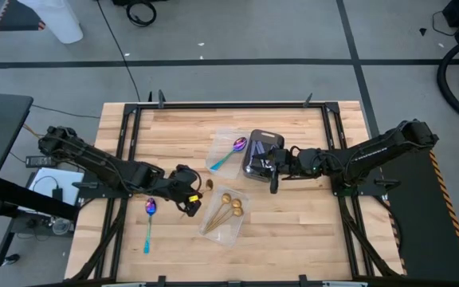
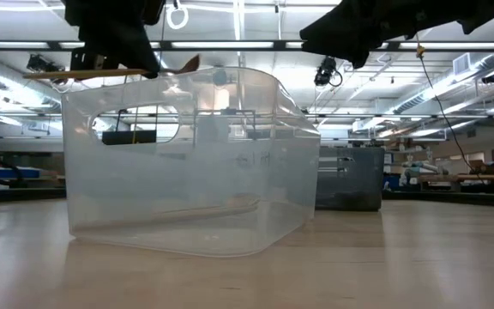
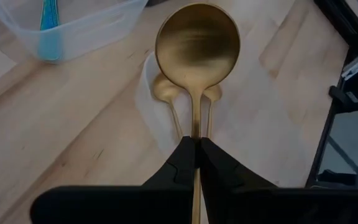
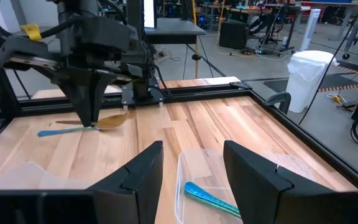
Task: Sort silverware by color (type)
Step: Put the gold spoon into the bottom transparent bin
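Note:
My left gripper (image 1: 191, 194) is shut on a gold spoon (image 3: 196, 46), held in the air just left of a clear tray (image 1: 225, 211) where other gold spoons (image 1: 231, 204) lie. A second clear tray (image 1: 228, 150) at the table's middle holds a purple-blue spoon with a teal handle (image 1: 233, 149). Another purple-blue spoon (image 1: 150, 215) lies flat on the wood near my left arm. My right gripper (image 4: 191, 168) hangs open and empty beside the dark grey tray (image 1: 263, 151). My left gripper pinches the gold spoon's handle (image 3: 196, 130) between its two fingertips. The fingers slant down from the table's left and lie along the handle. The spoon juts forward past the tips, its bowl (image 3: 196, 46) ahead with its hollow up, lifted clear of the table.
Black frame rails (image 1: 229, 104) run along the table's edges. Bare wood lies at the near right (image 1: 293, 231) and along the far side. In the low view the clear tray (image 2: 187, 163) stands close in front and the dark grey tray (image 2: 350, 176) behind it.

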### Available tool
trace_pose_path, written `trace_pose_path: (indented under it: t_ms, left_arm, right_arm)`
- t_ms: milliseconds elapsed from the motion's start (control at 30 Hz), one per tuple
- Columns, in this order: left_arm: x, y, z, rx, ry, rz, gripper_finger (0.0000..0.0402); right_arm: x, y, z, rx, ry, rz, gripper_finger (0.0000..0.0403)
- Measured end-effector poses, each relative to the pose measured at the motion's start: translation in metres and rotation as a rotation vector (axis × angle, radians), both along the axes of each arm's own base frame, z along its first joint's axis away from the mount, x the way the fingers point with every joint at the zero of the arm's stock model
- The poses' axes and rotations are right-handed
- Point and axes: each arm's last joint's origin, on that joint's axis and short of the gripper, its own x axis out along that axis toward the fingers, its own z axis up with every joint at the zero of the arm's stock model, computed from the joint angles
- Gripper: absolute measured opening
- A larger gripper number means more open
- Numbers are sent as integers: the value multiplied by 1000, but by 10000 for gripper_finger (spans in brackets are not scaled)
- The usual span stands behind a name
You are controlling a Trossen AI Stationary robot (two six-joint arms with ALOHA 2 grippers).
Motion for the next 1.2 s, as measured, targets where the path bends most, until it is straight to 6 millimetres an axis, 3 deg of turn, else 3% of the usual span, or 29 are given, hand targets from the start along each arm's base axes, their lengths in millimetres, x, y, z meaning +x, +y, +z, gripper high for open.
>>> trace_pose_path:
  t_ms: [533, 967, 1200]
  left_arm:
    - [5, -2, 4, -2, -60, -18, 16]
    - [28, -17, 2, -44, -228, -51, 16]
    - [44, -24, -14, -11, -244, -75, 16]
  right_arm:
    - [0, 0, 0, 0, -1, 0, 179]
    - [0, 0, 0, -1, 1, 0, 179]
    - [0, 0, 1, 0, -4, 0, 179]
